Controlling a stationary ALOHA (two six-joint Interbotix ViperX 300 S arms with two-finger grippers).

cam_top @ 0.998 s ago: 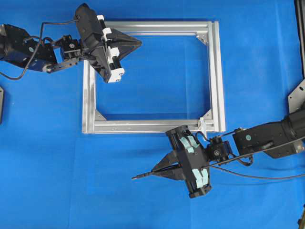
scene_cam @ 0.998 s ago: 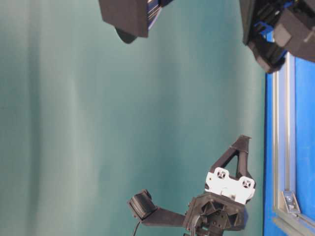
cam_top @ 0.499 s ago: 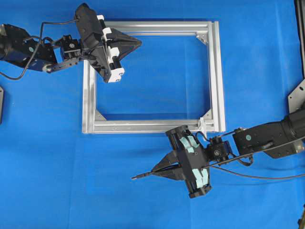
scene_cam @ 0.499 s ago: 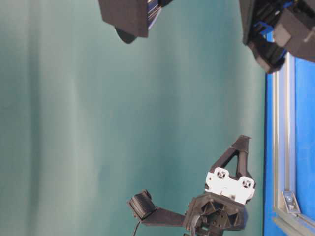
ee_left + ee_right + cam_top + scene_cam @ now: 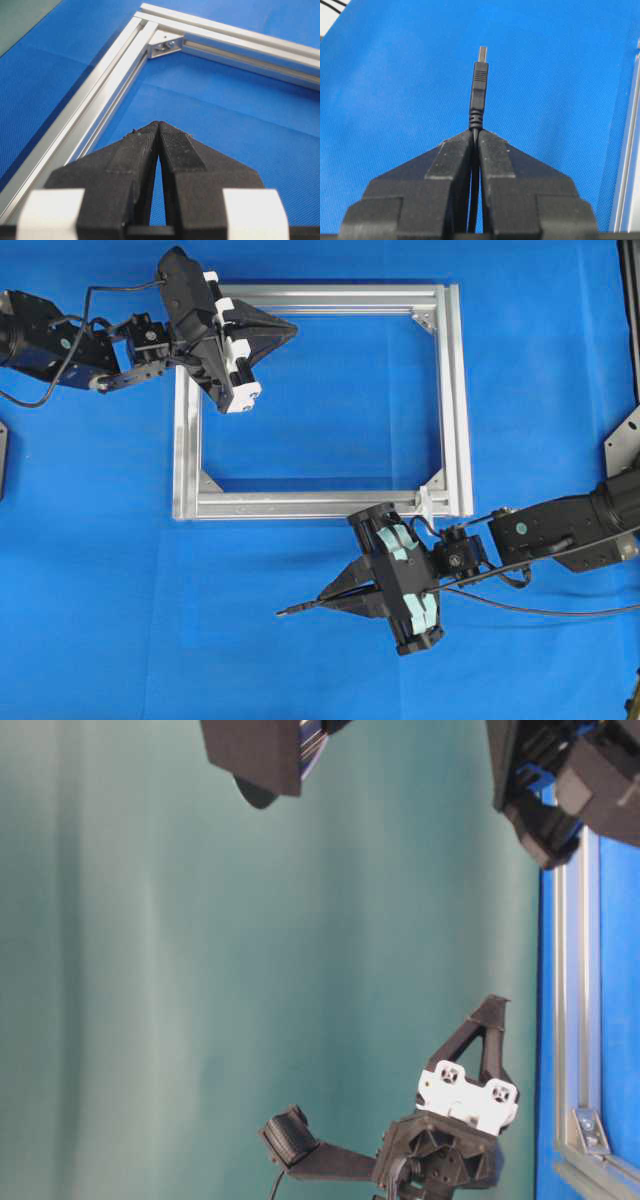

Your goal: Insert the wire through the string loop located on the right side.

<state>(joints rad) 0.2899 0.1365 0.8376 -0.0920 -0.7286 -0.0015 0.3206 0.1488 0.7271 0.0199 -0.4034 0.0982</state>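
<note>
The wire point(image 5: 300, 607) is a thin black cable. My right gripper point(image 5: 326, 599) is shut on it just behind the plug. The plug tip point(image 5: 479, 82) sticks out past the fingertips of the right gripper point(image 5: 475, 131), pointing left over the blue mat. The cable's slack point(image 5: 540, 612) trails off to the right. The small white string loop point(image 5: 427, 502) sits at the near right corner of the aluminium frame point(image 5: 455, 390), behind and to the right of the right gripper. My left gripper point(image 5: 291, 331) is shut and empty over the frame's far left corner; in the left wrist view the left gripper point(image 5: 158, 123) has its tips touching.
The rectangular frame lies flat on the blue mat, with silver corner brackets point(image 5: 165, 44) inside its corners. A frame bar point(image 5: 627, 190) runs along the right edge of the right wrist view. The table-level view shows the left gripper point(image 5: 493, 1005) raised above the frame bar point(image 5: 577, 970).
</note>
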